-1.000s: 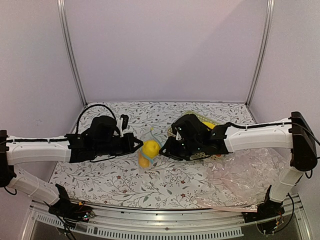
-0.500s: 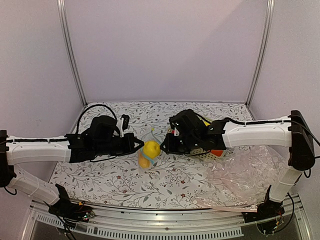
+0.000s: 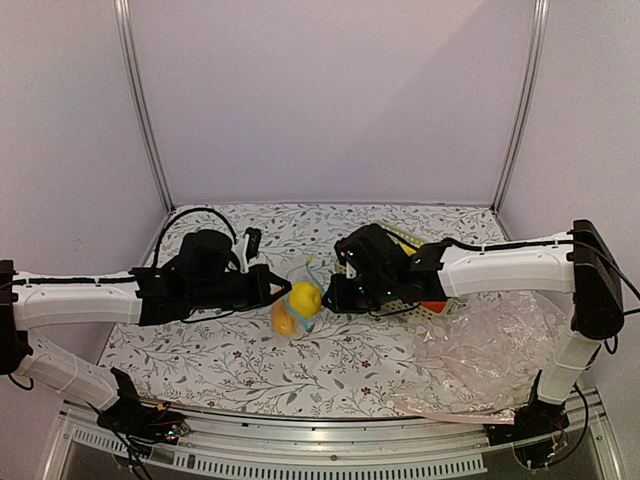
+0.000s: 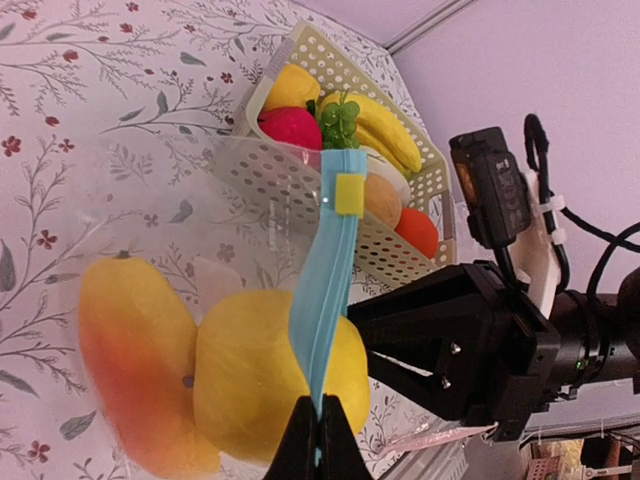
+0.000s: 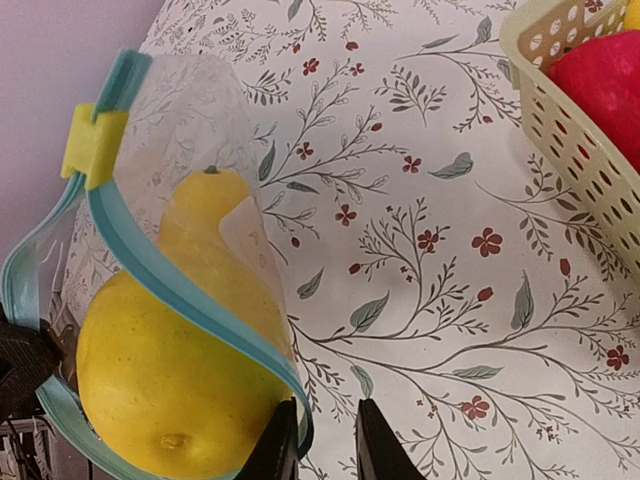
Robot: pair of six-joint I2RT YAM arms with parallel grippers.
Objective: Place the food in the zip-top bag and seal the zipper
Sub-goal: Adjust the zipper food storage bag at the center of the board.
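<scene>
Zip-top bag (image 3: 298, 292) sits mid-bench between our two arms, with the round yellow fruit (image 5: 170, 385) and the orange-yellow one (image 4: 135, 370) both inside. Left claw (image 4: 318, 445) is clamped on the zipper (image 4: 325, 300). Right claw (image 5: 320, 450) straddles the opposite side, tips slightly apart. The strip runs away from both claws to the yellow slider (image 4: 348, 193). In the left wrist view it looks like one flat line, but the right wrist view shows the mouth gaping.

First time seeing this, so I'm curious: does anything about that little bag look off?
Yes. The zip-top bag is not sealed: the two tracks of its blue zipper spread apart around the round yellow fruit, which bulges in the mouth. The yellow slider sits at one end of the strip.
</scene>
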